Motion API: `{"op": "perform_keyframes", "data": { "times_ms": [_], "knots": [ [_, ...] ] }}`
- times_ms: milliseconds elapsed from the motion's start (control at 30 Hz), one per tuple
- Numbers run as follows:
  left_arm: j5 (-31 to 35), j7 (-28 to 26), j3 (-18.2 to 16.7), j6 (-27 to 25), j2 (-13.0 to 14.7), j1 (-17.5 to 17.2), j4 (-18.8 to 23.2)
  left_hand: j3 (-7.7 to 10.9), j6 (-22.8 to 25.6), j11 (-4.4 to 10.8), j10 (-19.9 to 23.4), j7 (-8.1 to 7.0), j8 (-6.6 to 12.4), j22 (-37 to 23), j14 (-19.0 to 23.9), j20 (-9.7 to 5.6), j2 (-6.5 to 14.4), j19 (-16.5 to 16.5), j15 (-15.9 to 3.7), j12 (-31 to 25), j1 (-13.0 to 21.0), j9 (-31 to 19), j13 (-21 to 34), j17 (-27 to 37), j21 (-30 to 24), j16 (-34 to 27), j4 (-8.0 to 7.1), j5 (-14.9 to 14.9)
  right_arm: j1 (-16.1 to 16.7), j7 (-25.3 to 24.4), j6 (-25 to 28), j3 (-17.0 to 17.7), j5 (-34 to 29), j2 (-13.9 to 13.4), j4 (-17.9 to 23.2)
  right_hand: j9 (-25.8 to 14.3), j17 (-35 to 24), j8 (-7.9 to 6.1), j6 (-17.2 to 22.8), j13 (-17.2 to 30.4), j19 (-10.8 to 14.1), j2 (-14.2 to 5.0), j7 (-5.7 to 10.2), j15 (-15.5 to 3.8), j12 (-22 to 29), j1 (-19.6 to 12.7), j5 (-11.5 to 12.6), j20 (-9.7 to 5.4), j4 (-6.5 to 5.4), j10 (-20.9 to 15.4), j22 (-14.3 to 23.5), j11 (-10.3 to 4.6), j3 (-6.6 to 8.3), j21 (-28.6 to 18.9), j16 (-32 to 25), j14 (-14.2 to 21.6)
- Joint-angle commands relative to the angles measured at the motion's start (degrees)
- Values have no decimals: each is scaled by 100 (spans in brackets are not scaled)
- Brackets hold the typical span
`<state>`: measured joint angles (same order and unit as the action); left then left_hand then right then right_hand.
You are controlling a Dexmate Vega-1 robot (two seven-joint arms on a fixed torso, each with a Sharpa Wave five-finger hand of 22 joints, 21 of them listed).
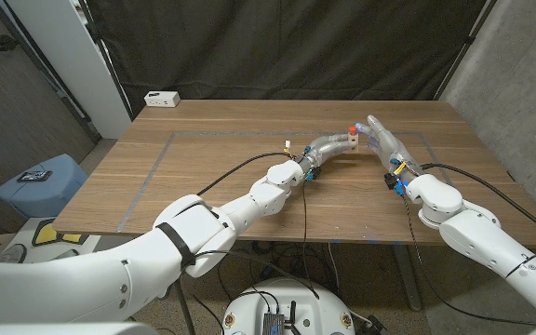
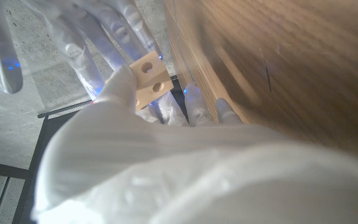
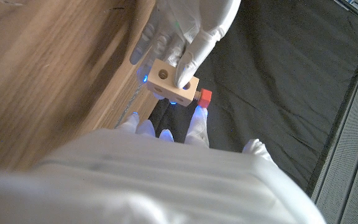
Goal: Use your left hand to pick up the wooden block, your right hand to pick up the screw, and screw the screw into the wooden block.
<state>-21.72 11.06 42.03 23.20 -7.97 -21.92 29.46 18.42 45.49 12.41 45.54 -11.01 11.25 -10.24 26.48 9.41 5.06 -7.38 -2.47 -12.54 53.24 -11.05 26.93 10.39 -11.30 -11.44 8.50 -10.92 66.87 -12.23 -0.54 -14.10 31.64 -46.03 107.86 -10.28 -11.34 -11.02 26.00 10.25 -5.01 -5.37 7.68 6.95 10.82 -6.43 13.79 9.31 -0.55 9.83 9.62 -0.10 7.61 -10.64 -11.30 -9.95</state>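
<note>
The wooden block [image 3: 173, 82] is held above the table [image 1: 203, 177] in the left hand [image 1: 328, 146], pinched between the thumb and the fingers, with its holes seen in both wrist views. A red screw [image 3: 204, 97] is seen at one end of the block, touching it. The right hand [image 1: 382, 141] is raised just beside the block, its fingertips at the screw; the hand is open and does not grip the screw.

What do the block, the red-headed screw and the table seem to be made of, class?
Wooden block: pale unfinished wood, matte with faint grain and drilled holes. Screw: its red head looks like painted wood or plastic; too small to tell. Table: brown wood-grain top, perhaps laminate.
</note>
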Motion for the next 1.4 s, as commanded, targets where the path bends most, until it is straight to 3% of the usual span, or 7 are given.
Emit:
{"op": "perform_keyframes", "data": {
  "times_ms": [33, 867, 1400],
  "knots": [
    [-13, 31, -23, 55, -105, 86, -236, 26, 174, -2, 117, -65, 61, -28, 50, 3, 34, -7, -239, -49, -89, -19, 11, 12, -48, -28, -52, -44, 72, -35, 51, 39, -10, -52, 95, -19, -13, -45, 90, 21, 28, -3, 14, 31, 30, 48, 35, 20, -21, 496, 18, 43, 45, -24, -43, -873],
    [-52, 95, -75, 35, -250, 245, -602, 30, 366, 5, 319, -99, 99, -27, 178, -17, 19, -10, -272, -79, -246, -16, -18, 20, -47, -54, -78, -38, 142, -78, 117, 26, 36, -34, 167, -22, -22, -56, 184, 25, 24, -6, 90, 32, 42, 81, 29, 28, -44, 455, 19, 37, 43, -24, -49, -866],
    [-63, 114, -81, -44, -300, 334, -737, 55, 433, 8, 377, -7, 111, -27, 207, -28, 6, -15, -299, -69, -265, -15, -37, 17, -48, -48, -54, -43, 202, -140, 154, 38, 37, -36, 255, -22, -25, -17, 128, 27, 30, 0, 140, 30, 40, 98, 26, 20, -56, 448, 19, 26, 40, -27, -53, -857]
  ]
}}
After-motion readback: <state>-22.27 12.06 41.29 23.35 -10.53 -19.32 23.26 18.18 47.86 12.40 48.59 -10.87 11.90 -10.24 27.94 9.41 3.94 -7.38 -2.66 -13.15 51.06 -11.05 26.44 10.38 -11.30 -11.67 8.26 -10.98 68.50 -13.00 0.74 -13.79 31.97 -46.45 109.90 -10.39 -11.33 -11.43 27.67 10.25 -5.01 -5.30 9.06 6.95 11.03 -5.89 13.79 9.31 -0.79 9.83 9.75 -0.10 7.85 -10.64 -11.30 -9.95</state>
